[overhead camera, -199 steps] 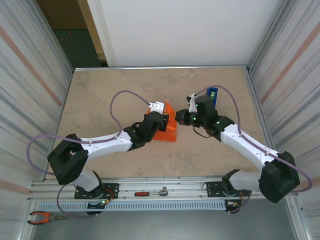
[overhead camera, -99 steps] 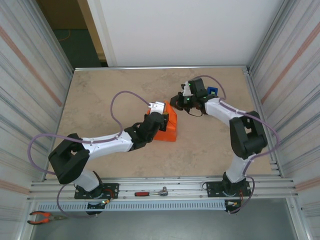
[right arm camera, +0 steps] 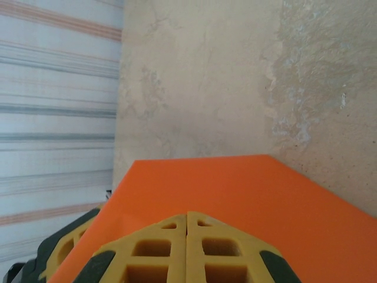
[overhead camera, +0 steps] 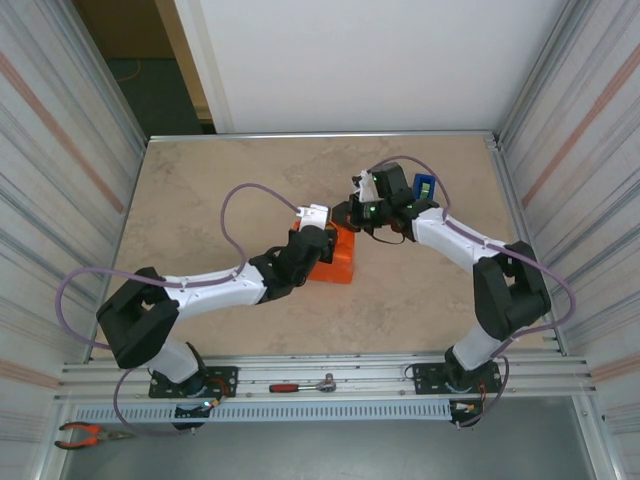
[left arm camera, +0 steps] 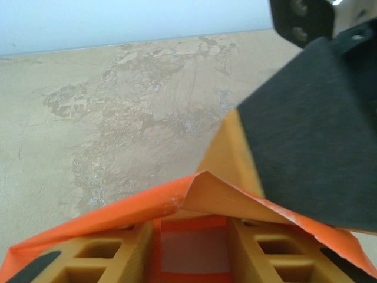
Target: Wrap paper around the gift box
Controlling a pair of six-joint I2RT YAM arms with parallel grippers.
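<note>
Hands meet at the orange gift box [overhead camera: 341, 264] at mid-frame: the left hand [overhead camera: 318, 230] on its upper left edge, arm stretched up from the lower left, and the right hand [overhead camera: 349, 214] at its upper right corner, arm arching in from the lower right. A blue tape dispenser [overhead camera: 424, 186] stands on the beige counter [overhead camera: 200, 200], with ribbed walls either side.

From the left wrist, the left hand's fingers [left arm camera: 109, 256] stand partly apart with orange paper [left arm camera: 118, 215] folded over and between them; whether they clamp it, I cannot tell.

From the right wrist, the right hand is closed and empty, low over the flat orange top.
</note>
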